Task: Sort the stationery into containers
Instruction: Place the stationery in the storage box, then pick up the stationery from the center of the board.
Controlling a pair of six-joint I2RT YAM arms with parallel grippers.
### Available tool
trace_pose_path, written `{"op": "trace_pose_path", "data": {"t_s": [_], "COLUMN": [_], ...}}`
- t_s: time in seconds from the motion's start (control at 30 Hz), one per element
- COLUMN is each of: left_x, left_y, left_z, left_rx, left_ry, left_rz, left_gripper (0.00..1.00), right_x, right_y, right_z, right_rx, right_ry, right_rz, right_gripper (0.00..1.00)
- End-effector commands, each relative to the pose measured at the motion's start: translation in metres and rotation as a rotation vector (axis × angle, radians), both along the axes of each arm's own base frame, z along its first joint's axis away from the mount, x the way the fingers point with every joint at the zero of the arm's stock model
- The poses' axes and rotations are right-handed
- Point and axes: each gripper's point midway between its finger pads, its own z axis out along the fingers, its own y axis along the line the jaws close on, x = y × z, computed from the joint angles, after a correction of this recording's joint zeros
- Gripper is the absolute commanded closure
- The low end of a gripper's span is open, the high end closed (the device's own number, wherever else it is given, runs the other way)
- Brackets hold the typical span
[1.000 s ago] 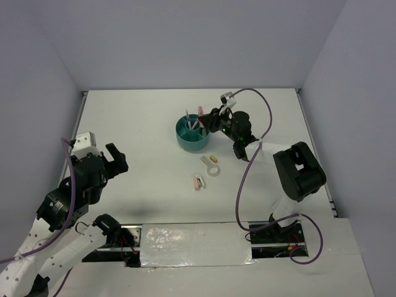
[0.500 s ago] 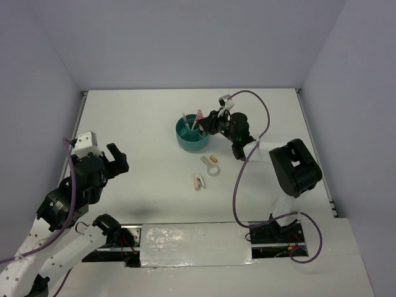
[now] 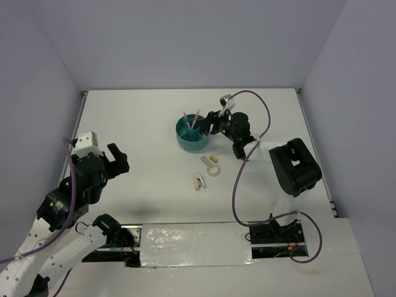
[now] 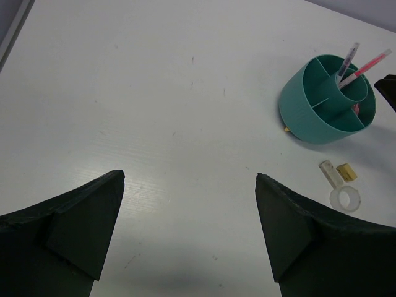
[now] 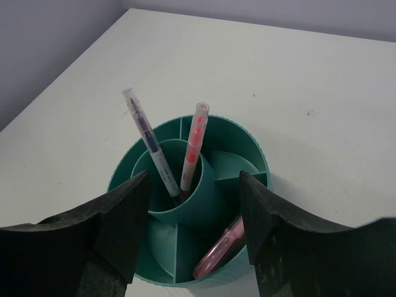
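Pink pen [image 5: 192,145] and grey pen [image 5: 148,142] stand in the organiser's [image 5: 253,148] central cup, long axes near upright, tops leaning to 1 and 11 o'clock. A capsule [image 5: 216,250] lies in an outer compartment. At its 5 o'clock, tape ring [image 3: 213,170], clip [image 3: 198,181] and yellow piece [image 3: 214,158] wait unsorted. Right gripper [image 5: 195,185] gapes empty at the rim, and the left gripper [image 4: 189,175], also open, sits well off at 8 o'clock.

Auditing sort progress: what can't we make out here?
1. Right wrist: teal organiser's near compartments, behind the right gripper and bottom edge.
2. Right wrist: grey pen and pink pen tips, inside the central cup.
3. Top view: pink-white clip, too small for detail.
4. Left wrist: yellow speck by the organiser, too small to identify.
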Motion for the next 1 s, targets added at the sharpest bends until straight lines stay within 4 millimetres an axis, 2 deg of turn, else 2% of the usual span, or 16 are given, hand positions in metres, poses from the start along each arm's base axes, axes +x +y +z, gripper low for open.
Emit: {"op": "trace_pose_path", "data": {"t_s": [0.0, 0.13, 0.17, 0.23, 0.27, 0.3, 0.43, 0.47, 0.53, 0.57, 0.6, 0.8, 0.83, 0.97], "left_x": [0.005, 0.005, 0.005, 0.004, 0.004, 0.004, 0.001, 0.000, 0.002, 0.003, 0.004, 0.004, 0.004, 0.006], "left_y": [-0.003, -0.003, -0.002, 0.000, 0.002, 0.004, 0.024, 0.025, 0.022, 0.020, 0.020, 0.017, 0.016, 0.012], "left_z": [0.004, 0.003, 0.004, 0.003, 0.003, 0.002, 0.000, -0.003, -0.004, -0.002, -0.003, -0.002, -0.001, -0.003], "left_rx": [0.001, 0.002, 0.002, 0.002, 0.003, -0.007, 0.015, 0.024, 0.025, 0.020, 0.024, 0.015, 0.012, 0.016], "left_ry": [-0.024, -0.022, -0.024, -0.021, -0.019, -0.016, 0.009, 0.025, 0.028, 0.019, 0.022, 0.009, 0.006, 0.014], "left_rz": [-0.012, -0.010, -0.008, 0.006, 0.016, 0.038, 0.164, 0.171, 0.151, 0.145, 0.136, 0.118, 0.113, 0.089], "left_gripper": [0.01, 0.01, 0.01, 0.01, 0.01, 0.01, 0.01, 0.01, 0.01, 0.01, 0.01, 0.01, 0.01, 0.01], "right_x": [0.004, -0.009, -0.014, -0.021, -0.025, -0.032, -0.045, -0.052, -0.062, -0.068, -0.073, -0.102, -0.106, -0.122], "right_y": [0.002, -0.002, -0.006, -0.008, -0.018, -0.015, -0.043, -0.048, -0.052, -0.057, -0.058, -0.075, -0.073, -0.059], "right_z": [0.040, 0.063, 0.072, 0.078, 0.082, 0.083, 0.064, 0.052, 0.045, 0.035, 0.035, -0.002, -0.010, -0.038], "right_rx": [0.044, 0.064, 0.062, 0.043, 0.008, -0.027, -0.130, -0.170, -0.212, -0.241, -0.245, -0.370, -0.396, -0.499], "right_ry": [-0.116, -0.151, -0.141, -0.111, -0.074, -0.067, 0.126, 0.175, 0.209, 0.248, 0.254, 0.342, 0.359, 0.394], "right_rz": [0.017, 0.023, 0.007, -0.029, -0.089, -0.104, -0.259, -0.261, -0.252, -0.256, -0.248, -0.231, -0.202, -0.048], "right_gripper": [0.34, 0.30, 0.25, 0.17, 0.11, 0.01, 0.00, 0.00, 0.00, 0.01, 0.03, 0.32, 0.37, 0.45]}}
